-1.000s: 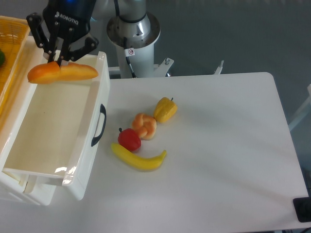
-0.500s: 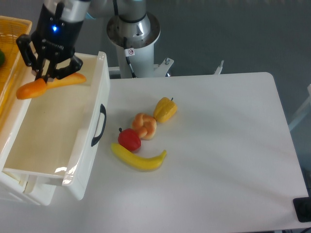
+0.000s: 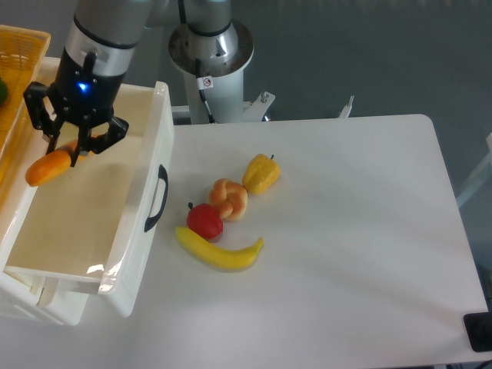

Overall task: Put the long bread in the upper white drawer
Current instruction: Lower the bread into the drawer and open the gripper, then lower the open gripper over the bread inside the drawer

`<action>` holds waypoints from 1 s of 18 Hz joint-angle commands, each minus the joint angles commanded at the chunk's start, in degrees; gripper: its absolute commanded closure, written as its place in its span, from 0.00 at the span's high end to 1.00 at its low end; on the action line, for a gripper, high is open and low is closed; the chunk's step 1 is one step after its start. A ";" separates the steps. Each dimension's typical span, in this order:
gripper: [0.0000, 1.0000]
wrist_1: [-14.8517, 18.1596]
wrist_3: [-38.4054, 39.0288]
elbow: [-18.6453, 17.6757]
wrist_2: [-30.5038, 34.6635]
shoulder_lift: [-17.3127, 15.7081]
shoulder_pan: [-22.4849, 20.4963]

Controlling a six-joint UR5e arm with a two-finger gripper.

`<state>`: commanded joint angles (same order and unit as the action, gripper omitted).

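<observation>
Nearest the bottom of the frame, the white table (image 3: 361,254) carries a small cluster of toy food left of centre: a yellow banana (image 3: 219,251) lies lowest, a red apple (image 3: 204,221) touches its upper edge, a knotted orange bun (image 3: 229,199) sits just above the apple, and a yellow pepper (image 3: 261,174) rests against the bun's upper right.

At the left, the upper white drawer (image 3: 135,223) stands pulled open, its black handle (image 3: 157,198) facing the food cluster.

Above the drawer's far end, in the upper left of the frame, the gripper (image 3: 74,152) hangs with its fingers opening to let go of the long bread (image 3: 48,167). The loaf is tilted, and its lower end sticks out down and to the left of the fingertips, over the drawer's left wall; the rest is hidden behind the gripper.

Further left, a yellow basket (image 3: 17,69) lies beside the drawer. At the top, the arm's grey base (image 3: 211,46) stands behind the table.
</observation>
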<state>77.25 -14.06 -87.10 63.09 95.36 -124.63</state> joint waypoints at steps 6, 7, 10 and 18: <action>1.00 0.18 -0.09 -0.18 3.00 1.85 0.62; 1.00 0.18 -0.09 -0.09 3.00 1.85 0.62; 1.00 0.09 -0.26 0.34 3.09 1.76 0.36; 1.00 -0.53 -1.41 3.16 2.65 1.84 -2.28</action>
<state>76.73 -15.47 -83.94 65.74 97.20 -126.91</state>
